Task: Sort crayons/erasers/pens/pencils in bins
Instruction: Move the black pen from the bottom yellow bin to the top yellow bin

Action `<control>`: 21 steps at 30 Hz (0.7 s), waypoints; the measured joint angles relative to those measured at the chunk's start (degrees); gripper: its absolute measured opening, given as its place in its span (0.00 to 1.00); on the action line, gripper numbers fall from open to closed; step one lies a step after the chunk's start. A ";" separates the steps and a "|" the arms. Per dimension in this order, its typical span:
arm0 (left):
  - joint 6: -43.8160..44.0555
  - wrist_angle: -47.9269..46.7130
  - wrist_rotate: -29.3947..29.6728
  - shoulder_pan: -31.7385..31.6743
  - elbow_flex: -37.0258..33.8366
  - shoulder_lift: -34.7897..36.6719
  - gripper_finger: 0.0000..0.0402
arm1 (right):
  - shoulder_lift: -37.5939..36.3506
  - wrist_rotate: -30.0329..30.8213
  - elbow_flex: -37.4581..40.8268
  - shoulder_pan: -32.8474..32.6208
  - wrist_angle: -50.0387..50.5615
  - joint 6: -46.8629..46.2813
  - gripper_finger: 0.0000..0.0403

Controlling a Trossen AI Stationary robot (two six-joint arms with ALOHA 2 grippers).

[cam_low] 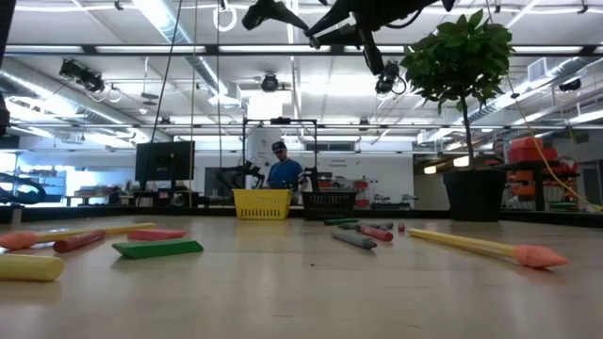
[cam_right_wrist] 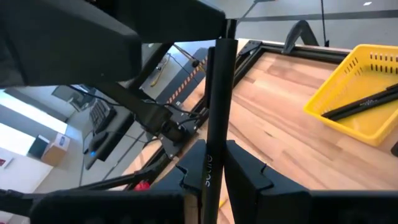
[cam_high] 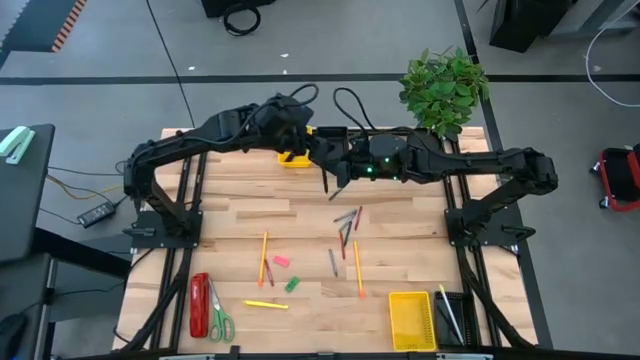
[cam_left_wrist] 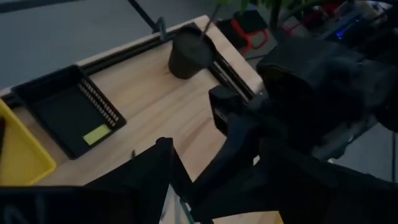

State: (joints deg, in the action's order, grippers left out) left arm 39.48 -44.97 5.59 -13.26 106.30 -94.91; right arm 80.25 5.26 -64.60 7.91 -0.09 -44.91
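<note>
My right gripper (cam_high: 333, 172) is over the far middle of the table, shut on a black pen (cam_right_wrist: 217, 93). My left gripper (cam_high: 298, 140) hangs close by, right of the far yellow bin (cam_high: 294, 158), which holds black pens (cam_right_wrist: 364, 102). The black bin (cam_left_wrist: 68, 112) beside it holds a yellow eraser (cam_left_wrist: 96, 134). Crayons (cam_high: 345, 220), orange pencils (cam_high: 264, 255), a yellow pencil (cam_high: 265, 304), a pink eraser (cam_high: 281, 260) and a green eraser (cam_high: 291, 284) lie flat on the table's middle. My right gripper pinches the black pen's shaft (cam_right_wrist: 210, 163) between its two fingers (cam_right_wrist: 249, 171). The pen sticks out well beyond the fingertips and is lifted clear of the table.
A potted plant (cam_high: 445, 90) stands at the far right corner. A red stapler (cam_high: 199, 305) and green-handled scissors (cam_high: 218, 318) lie at the near left. A second yellow bin (cam_high: 410, 320) and a black bin (cam_high: 450, 318) holding pencils stand at the near right.
</note>
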 joint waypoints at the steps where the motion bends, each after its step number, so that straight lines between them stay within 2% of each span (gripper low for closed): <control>1: 0.17 0.05 0.85 0.02 0.00 0.00 0.62 | 0.00 -0.07 -0.02 0.05 -0.05 0.07 0.13; 14: 1.88 1.14 2.41 -0.02 -0.09 2.96 0.61 | -0.26 -0.84 -0.26 1.55 1.43 1.00 0.13; 21: 0.68 -5.04 5.80 -0.02 -0.11 2.74 0.61 | -0.24 -0.79 -0.26 2.99 1.35 1.56 0.13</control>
State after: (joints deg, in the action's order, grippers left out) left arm 40.17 -50.01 11.39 -13.28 106.19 -92.17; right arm 80.01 4.47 -64.86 10.90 1.26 -43.35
